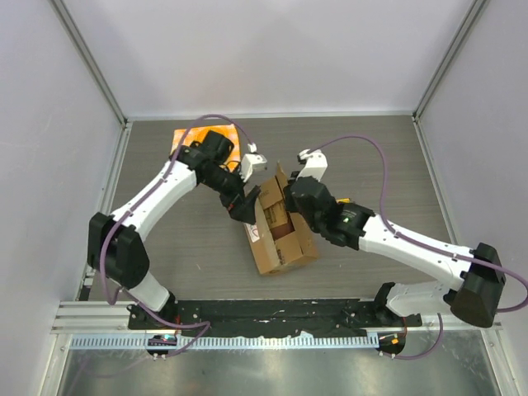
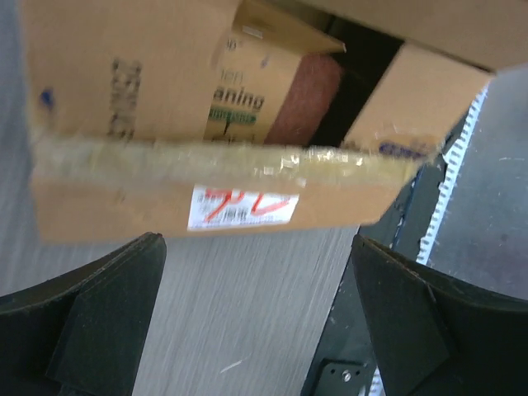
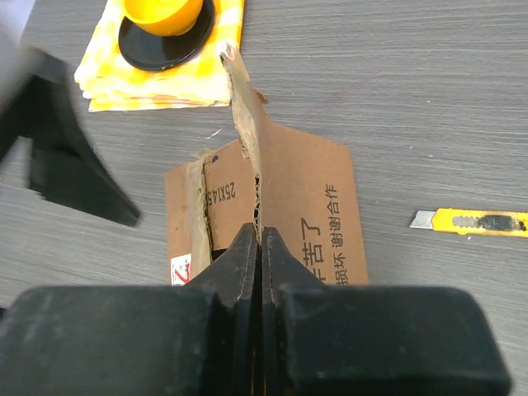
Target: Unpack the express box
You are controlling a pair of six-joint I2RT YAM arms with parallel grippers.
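The express box (image 1: 280,235), a brown carton with torn tape along its seam, lies in the middle of the table with its flaps open. My right gripper (image 1: 290,192) is shut on the upright edge of one flap (image 3: 301,190), and in the right wrist view its jaws (image 3: 261,241) pinch the cardboard. My left gripper (image 1: 246,205) is open and empty just left of the box. In the left wrist view its fingers (image 2: 107,313) stand wide apart below the box's taped edge (image 2: 231,161) and the white sticker with red marks (image 2: 242,206). A reddish-brown item (image 2: 307,99) shows inside the box.
A yellow checked cloth (image 3: 161,78) with a black dish (image 3: 165,45) and an orange-yellow bowl (image 3: 161,12) lies at the back left; it also shows in the top view (image 1: 186,136). A yellow utility knife (image 3: 478,221) lies right of the box. A black rail (image 1: 272,312) runs along the near edge.
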